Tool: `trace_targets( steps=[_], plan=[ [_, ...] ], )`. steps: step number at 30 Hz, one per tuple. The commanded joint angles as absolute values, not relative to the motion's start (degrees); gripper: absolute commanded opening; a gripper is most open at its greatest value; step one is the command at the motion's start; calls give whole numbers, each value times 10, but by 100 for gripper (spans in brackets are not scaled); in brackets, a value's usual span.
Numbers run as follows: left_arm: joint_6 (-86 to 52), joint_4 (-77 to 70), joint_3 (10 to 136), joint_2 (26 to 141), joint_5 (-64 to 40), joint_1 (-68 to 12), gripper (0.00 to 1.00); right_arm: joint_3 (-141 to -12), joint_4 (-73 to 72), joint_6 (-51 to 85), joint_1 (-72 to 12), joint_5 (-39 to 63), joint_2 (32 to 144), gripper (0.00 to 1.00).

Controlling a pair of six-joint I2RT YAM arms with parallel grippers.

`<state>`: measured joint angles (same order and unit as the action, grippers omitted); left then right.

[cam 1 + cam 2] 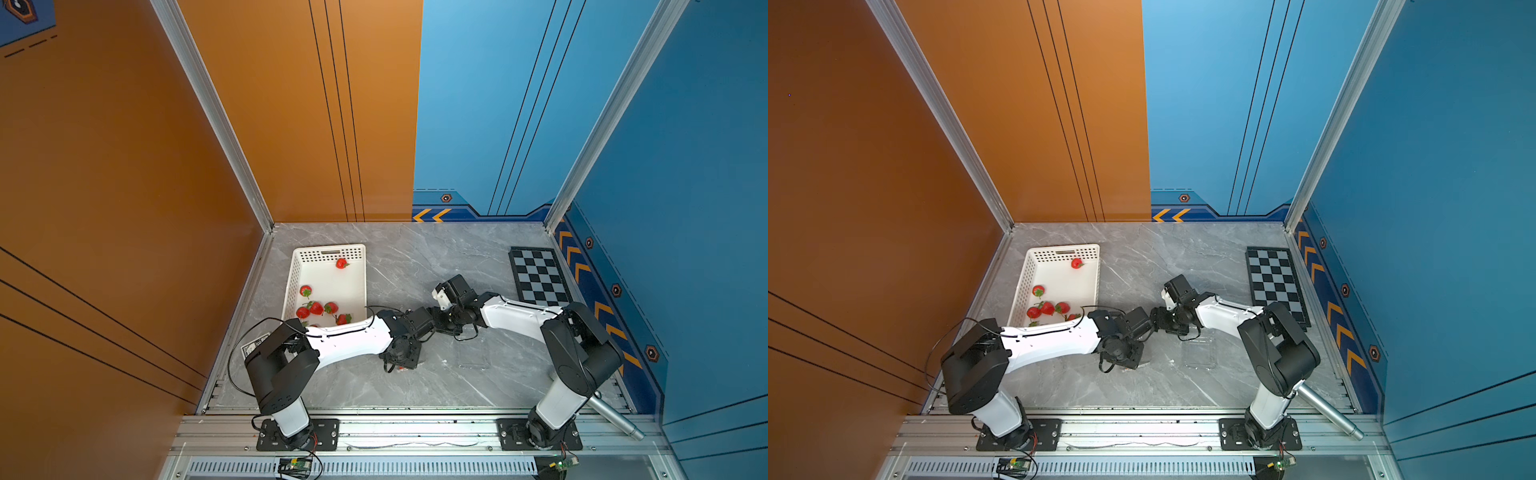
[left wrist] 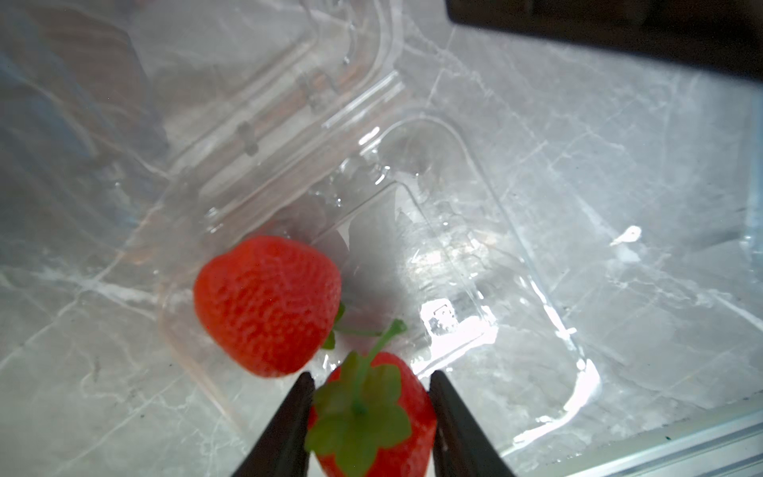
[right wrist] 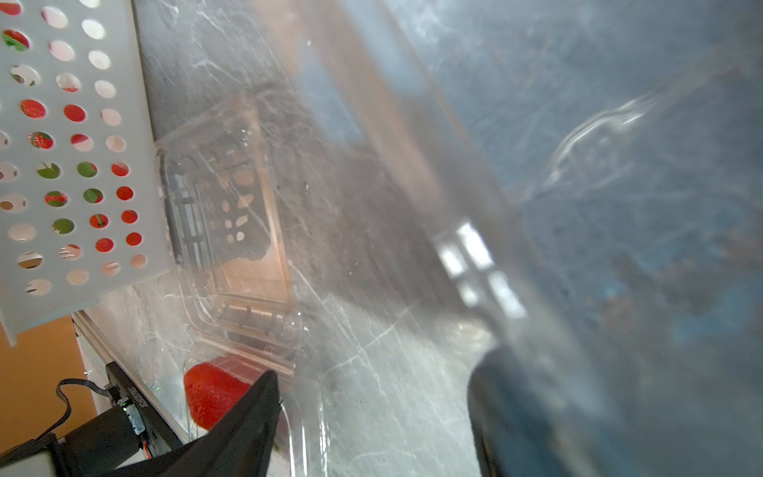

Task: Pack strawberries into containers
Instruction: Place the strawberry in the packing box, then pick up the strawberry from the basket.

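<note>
Your left end effector [image 2: 371,375] is clamped on a strawberry [image 2: 371,417], cap and stem facing the wrist camera. Just ahead of its fingertips, a second berry [image 2: 268,305] lies in the tray of the clear container [image 2: 475,256]. The container's lid [image 2: 289,103] lies open farther ahead.

The held fruit looks to hang over the tray's near edge, not its middle. Letting go here could land it on the rim and send it rolling onto the tabletop [image 2: 619,144]. Lowering straight down risks pressing into the second berry. The plastic looks thin and light, so any nudge from the end effector would likely slide or tip it.

Your right end effector [image 3: 377,369] has its jaws spread wide, with a blurred sheet of clear plastic close in front. You cannot tell whether it bears on that plastic. If it is steadying the lid, drawing away could let the lid swing onto the left end effector.

In both top views the two wrists sit almost touching, so a careless move by either arm could bump the other.

The remaining strawberries [image 1: 316,308] wait in the white basket [image 1: 328,253], beyond the left forearm. Another container [image 1: 1200,353], showing no red, sits just beside the right end effector.
</note>
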<state>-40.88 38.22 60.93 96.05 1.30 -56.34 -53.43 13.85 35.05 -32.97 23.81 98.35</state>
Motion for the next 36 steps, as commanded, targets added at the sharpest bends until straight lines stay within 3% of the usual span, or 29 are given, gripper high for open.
trace_targets(
  steps=[1, 6, 11, 25, 36],
  plan=[
    [-414, 399, 615, 968, 23, -566, 32, -499, 192, 359, -326, 185, 1018, 74],
    [-416, 400, 617, 968, 28, -567, 51, -501, 188, 361, -327, 194, 1015, 74],
    [-417, 400, 616, 956, 38, -568, 59, -504, 182, 360, -328, 199, 1005, 75],
    [-417, 412, 614, 894, 65, -566, 66, -541, 203, 374, -338, 184, 967, 74],
    [-405, 436, 615, 844, 94, -535, 66, -562, 224, 372, -356, 161, 898, 72]
  ],
)
